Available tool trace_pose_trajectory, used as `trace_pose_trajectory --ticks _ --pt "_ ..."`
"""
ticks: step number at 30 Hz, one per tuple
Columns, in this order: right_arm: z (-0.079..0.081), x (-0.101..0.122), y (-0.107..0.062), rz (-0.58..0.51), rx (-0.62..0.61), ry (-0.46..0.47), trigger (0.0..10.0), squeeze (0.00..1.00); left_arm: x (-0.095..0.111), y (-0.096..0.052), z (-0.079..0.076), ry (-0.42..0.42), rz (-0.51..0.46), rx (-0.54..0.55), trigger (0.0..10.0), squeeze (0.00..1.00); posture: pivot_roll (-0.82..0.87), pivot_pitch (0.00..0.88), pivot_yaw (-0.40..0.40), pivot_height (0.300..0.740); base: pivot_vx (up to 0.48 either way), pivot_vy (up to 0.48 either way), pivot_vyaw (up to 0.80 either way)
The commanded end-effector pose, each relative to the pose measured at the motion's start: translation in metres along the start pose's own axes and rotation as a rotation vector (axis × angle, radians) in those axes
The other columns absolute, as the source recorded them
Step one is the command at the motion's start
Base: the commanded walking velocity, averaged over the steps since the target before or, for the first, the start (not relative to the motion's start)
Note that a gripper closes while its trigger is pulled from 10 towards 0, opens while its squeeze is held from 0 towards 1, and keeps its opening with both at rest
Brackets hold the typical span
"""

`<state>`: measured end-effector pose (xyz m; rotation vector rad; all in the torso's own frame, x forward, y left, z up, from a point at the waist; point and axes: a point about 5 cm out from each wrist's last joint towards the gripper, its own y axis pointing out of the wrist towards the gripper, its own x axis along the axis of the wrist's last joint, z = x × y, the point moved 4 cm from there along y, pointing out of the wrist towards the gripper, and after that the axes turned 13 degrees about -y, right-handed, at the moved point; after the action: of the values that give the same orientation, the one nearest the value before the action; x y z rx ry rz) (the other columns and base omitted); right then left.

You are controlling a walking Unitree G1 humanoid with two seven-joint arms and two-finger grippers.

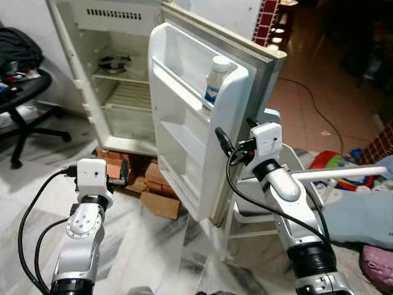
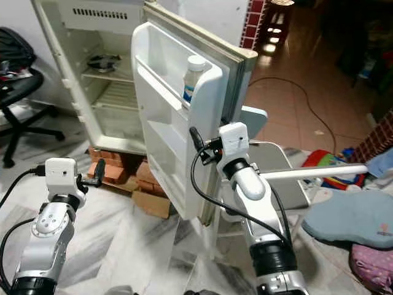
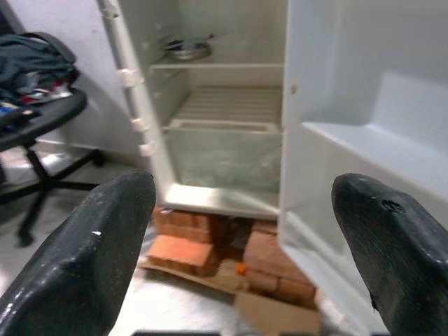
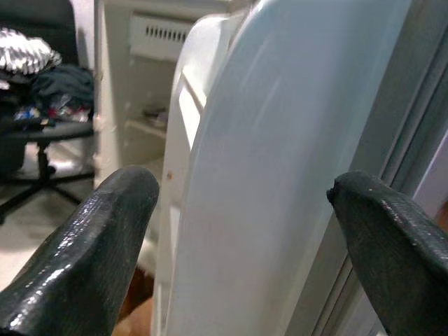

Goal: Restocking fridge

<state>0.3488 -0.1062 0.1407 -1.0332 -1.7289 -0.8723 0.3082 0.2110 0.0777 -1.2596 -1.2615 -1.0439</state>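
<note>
The head views show a bottle point(image 1: 216, 78) in the fridge door point(image 1: 184, 135) shelf, while both wrist views show the left claw point(image 3: 238, 259) and right claw point(image 4: 241, 245) wide open, empty.

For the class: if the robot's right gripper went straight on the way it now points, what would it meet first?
Most likely the white outer edge of the open fridge door: it stands close before the right gripper, between its open fingers. Exact depth is unclear.

A black office chair point(image 1: 21, 107) heaped with clothes stands on the grey-veined marble floor point(image 1: 147, 246) against a white wall point(image 3: 63, 28), reddish tiles point(image 1: 307, 104) beyond.
</note>
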Motion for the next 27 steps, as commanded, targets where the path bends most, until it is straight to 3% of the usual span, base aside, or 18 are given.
trace_pose_trajectory --ticks 1,2,7,15,20,22,23,25,27 --pt "-0.002 0.001 0.004 0.002 0.015 -0.013 10.0 0.00 0.005 -0.001 0.007 0.040 -0.019 0.025 10.0 0.00 0.13 0.017 -0.061 0.740 0.000 0.000 0.00" --pt "-0.008 0.004 0.008 -0.009 0.008 -0.027 10.0 0.00 0.008 -0.002 0.011 0.072 -0.028 0.021 10.0 0.00 0.13 0.019 -0.061 0.740 0.000 0.000 0.00" --pt "-0.034 0.009 0.032 0.013 -0.042 -0.009 10.0 0.00 0.006 -0.008 0.032 0.061 -0.001 0.072 10.0 0.00 0.14 0.037 -0.066 0.740 0.000 0.000 0.00" --pt "-0.053 0.019 0.049 0.015 -0.098 0.026 10.0 0.00 0.003 -0.016 0.031 0.060 0.010 0.077 10.0 0.00 0.17 0.054 -0.085 0.740 0.000 0.000 0.00" --pt "-0.044 0.011 0.042 0.024 -0.018 0.085 10.0 0.00 0.000 -0.019 0.029 0.053 0.022 0.069 10.0 0.00 0.16 0.055 -0.085 0.740 0.000 0.000 0.00" --pt "-0.012 -0.010 0.023 0.094 0.254 0.147 10.0 0.00 0.000 -0.018 0.028 0.053 0.027 0.063 10.0 0.00 0.16 0.056 -0.080 0.740 0.000 0.000 0.00" --pt "-0.009 -0.012 0.021 0.104 0.277 0.153 10.0 0.00 0.000 -0.018 0.028 0.053 0.028 0.063 10.0 0.00 0.16 0.056 -0.080 0.740 0.000 0.000 0.00" --pt "-0.006 -0.024 0.013 0.164 0.329 0.123 10.0 0.00 0.000 -0.018 0.028 0.053 0.028 0.061 10.0 0.00 0.16 0.056 -0.080 0.740 0.000 0.000 0.00" --pt "-0.014 -0.055 0.000 0.324 0.351 0.025 10.0 0.00 0.000 -0.016 0.028 0.054 0.030 0.057 10.0 0.00 0.15 0.054 -0.077 0.740 0.000 0.000 0.00"
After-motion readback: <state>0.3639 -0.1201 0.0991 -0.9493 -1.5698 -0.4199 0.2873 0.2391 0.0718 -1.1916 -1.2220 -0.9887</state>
